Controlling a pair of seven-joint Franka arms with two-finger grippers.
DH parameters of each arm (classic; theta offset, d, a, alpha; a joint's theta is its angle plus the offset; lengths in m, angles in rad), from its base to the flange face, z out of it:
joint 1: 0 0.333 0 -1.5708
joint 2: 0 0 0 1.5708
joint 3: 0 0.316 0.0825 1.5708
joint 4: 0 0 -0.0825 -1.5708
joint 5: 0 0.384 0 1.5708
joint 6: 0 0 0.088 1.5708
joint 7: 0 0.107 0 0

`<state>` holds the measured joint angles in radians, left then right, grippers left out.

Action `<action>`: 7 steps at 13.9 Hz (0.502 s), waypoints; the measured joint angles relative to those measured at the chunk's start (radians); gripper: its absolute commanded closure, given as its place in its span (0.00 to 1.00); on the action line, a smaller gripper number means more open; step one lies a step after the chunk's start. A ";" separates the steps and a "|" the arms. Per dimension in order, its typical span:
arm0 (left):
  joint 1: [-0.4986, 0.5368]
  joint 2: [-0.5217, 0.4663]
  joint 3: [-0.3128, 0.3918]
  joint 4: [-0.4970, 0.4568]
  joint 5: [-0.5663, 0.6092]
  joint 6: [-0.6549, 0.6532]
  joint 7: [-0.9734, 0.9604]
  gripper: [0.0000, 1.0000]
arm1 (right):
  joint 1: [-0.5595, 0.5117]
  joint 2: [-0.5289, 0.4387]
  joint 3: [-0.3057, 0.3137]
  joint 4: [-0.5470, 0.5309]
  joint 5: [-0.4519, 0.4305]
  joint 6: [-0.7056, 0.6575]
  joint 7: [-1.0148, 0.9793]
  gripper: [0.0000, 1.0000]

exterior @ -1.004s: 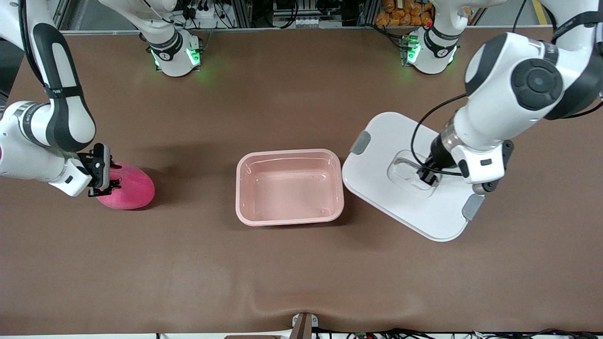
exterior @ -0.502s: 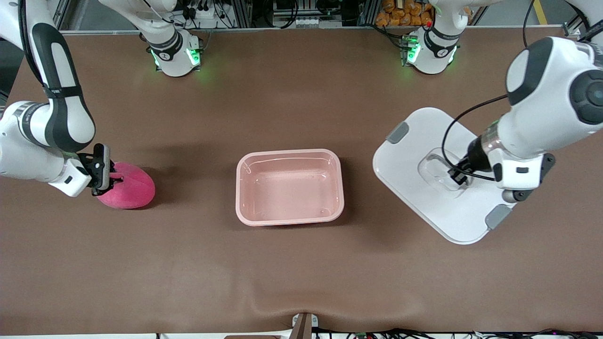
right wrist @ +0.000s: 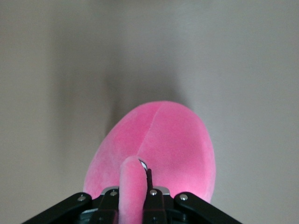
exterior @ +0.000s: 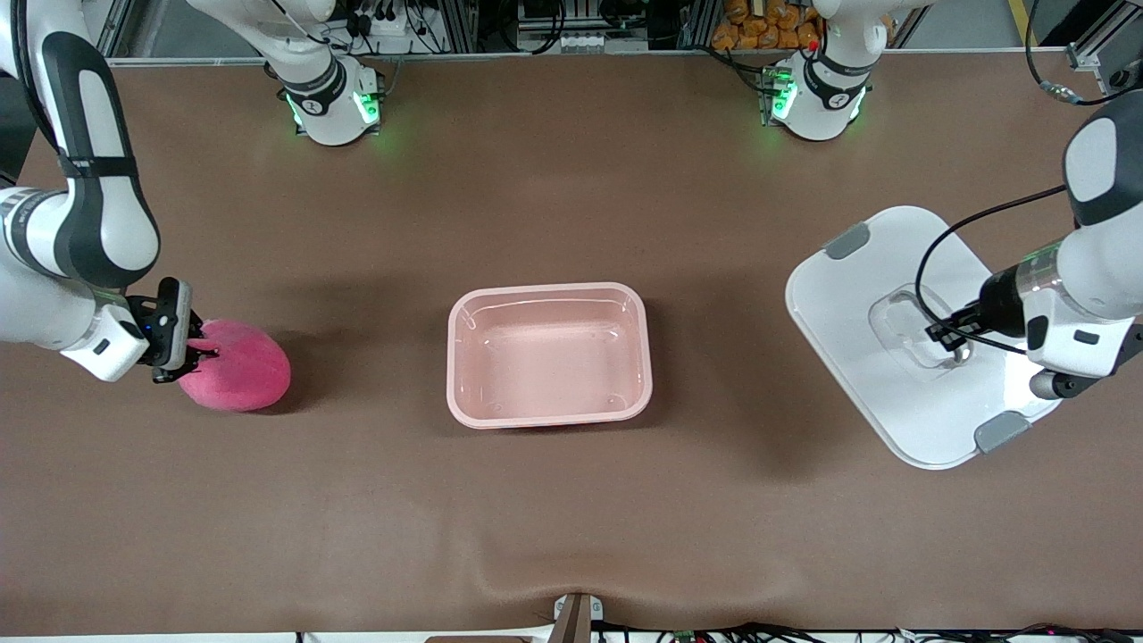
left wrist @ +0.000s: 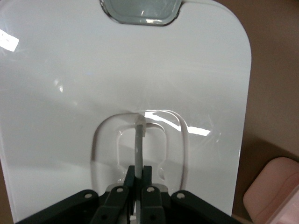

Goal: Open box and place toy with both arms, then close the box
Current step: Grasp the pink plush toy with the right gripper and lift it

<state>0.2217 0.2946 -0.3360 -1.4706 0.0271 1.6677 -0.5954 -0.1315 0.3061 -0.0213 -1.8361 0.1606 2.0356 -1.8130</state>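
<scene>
— What sits nearest the front camera?

— The box (exterior: pixel 549 354), a translucent pink tub, open, in the middle of the desk (exterior: pixel 571 518). Nothing lies in it.

— And the toy?

— The toy (exterior: pixel 235 365), a hot-pink plush blob, is at the right arm's end of the desk, about level with the box and well apart from it. The right gripper (exterior: pixel 181 346) is at the toy's side toward that end of the desk. In the right wrist view its jaws are clenched on a pink stalk (right wrist: pixel 132 186) that stands up from the plush body.

— The lid?

— The white lid (exterior: pixel 902 330) is off the box, at the left arm's end of the desk, near that edge and turned at an angle. It has two grey clips (exterior: pixel 1000 432), one at each end.

— What has hold of it?

— The left gripper (exterior: pixel 946 332), down in the lid's recessed middle. The left wrist view shows its fingers (left wrist: pixel 147 182) clamped tight on the thin grey handle (left wrist: pixel 138 149). The lid hangs well above the desk.

— Farthest back?

— The two arm bases (exterior: pixel 332 103), lit green, along the desk's edge farthest from the front camera.
</scene>
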 measured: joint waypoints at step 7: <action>0.032 0.002 0.001 -0.005 0.000 0.000 0.122 1.00 | 0.020 -0.014 0.005 0.079 0.004 -0.115 0.276 1.00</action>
<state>0.2542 0.2961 -0.3352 -1.4753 0.0271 1.6679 -0.4729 -0.1112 0.2921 -0.0167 -1.7569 0.1649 1.9202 -1.5371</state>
